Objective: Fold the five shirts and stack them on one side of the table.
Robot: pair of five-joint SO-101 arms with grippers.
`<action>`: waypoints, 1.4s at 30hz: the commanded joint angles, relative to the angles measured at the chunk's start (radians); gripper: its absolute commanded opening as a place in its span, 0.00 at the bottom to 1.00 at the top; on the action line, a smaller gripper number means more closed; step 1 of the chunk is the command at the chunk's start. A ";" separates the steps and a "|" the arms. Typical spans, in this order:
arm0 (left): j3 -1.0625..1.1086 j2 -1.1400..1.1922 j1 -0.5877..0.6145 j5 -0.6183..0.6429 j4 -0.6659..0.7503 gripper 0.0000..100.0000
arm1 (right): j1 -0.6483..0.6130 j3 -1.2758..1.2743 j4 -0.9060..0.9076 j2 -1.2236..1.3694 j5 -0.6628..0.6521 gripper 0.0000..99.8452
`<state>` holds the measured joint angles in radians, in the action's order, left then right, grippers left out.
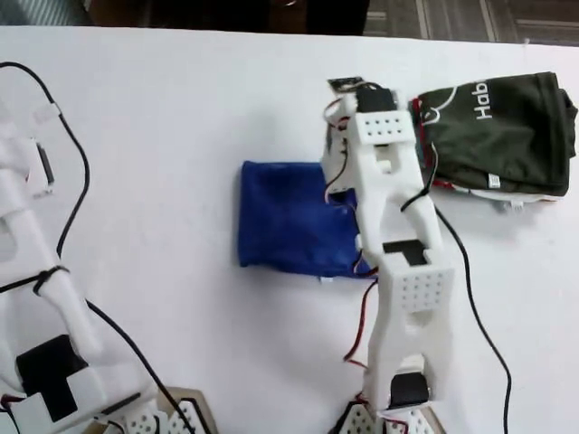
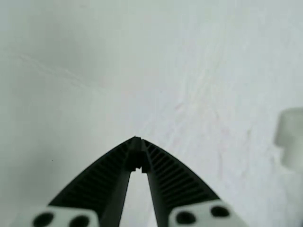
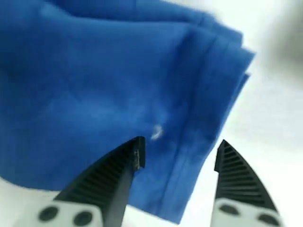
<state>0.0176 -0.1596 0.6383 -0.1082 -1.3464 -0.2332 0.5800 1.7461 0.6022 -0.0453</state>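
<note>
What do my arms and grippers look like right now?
The left arm and right arm are white plastic with black motor blocks, perforated plates and black cables, plus red wires on the right. The left gripper and right gripper have black, ribbed, wedge-shaped fingers on white mounts with round holes.

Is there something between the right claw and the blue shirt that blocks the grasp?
Nothing visible does. The open right claw hangs over the folded blue shirt, near its edge, with no other thing between them.
</note>
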 commanded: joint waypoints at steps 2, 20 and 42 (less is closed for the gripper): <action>0.018 -0.038 0.008 -0.008 0.054 0.03 | -0.035 -0.094 -0.042 -0.111 0.046 0.24; 0.173 -0.041 0.009 -0.009 0.222 0.03 | 0.048 -0.175 -0.231 0.101 0.048 0.28; 0.174 -0.046 0.021 -0.005 0.221 0.03 | -0.033 -0.127 -0.090 0.225 -0.117 0.02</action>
<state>0.1972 -0.1596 0.6383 -0.1082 -1.1362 -0.2332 0.4419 1.6095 0.7940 -0.1404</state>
